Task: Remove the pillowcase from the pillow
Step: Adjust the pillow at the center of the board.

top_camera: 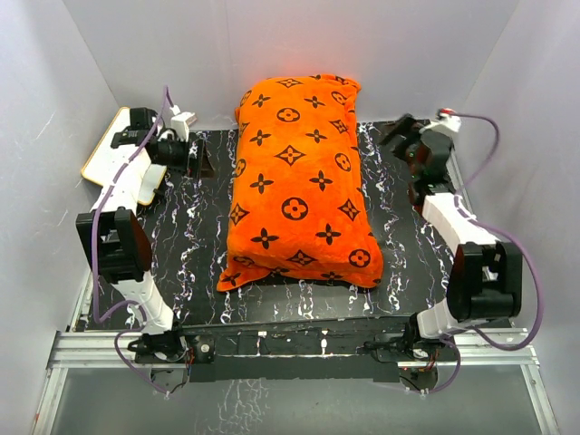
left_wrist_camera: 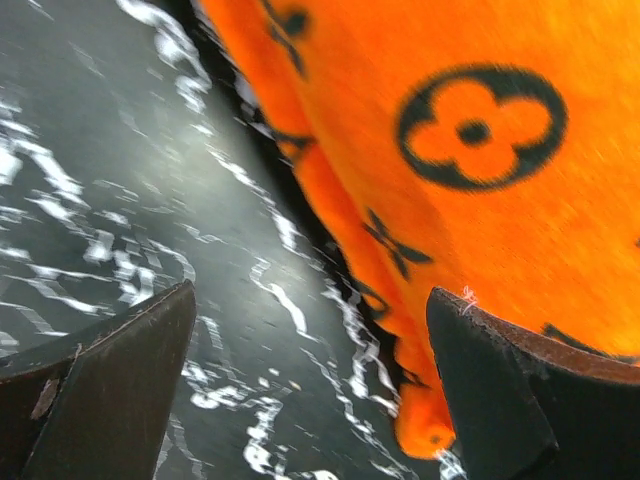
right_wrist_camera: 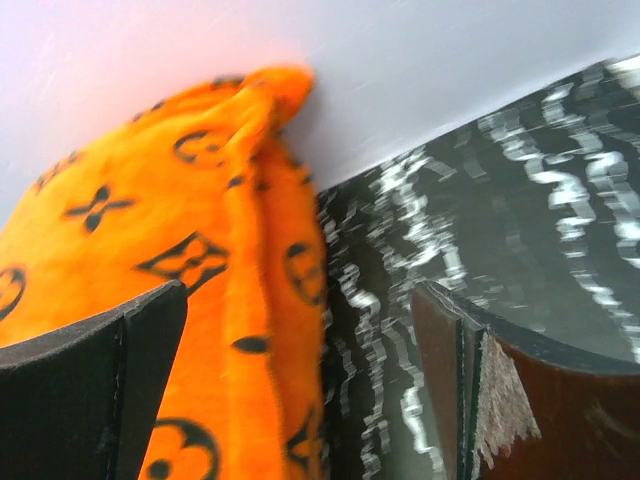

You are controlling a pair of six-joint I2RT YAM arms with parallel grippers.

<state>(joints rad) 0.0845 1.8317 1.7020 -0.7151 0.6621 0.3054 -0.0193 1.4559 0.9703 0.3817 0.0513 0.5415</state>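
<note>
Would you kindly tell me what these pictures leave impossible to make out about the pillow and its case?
Pillow: hidden in every view by the orange pillowcase.
Pillowcase opening: not visible; top view shows no open end, and both wrist views cut the fabric off at their edges.
Board with tan frame, top view: partly covered by the left arm.

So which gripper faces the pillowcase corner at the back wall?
The right gripper; the pillowcase corner meets the wall ahead of it. The left gripper faces its side, no wall in sight.
</note>
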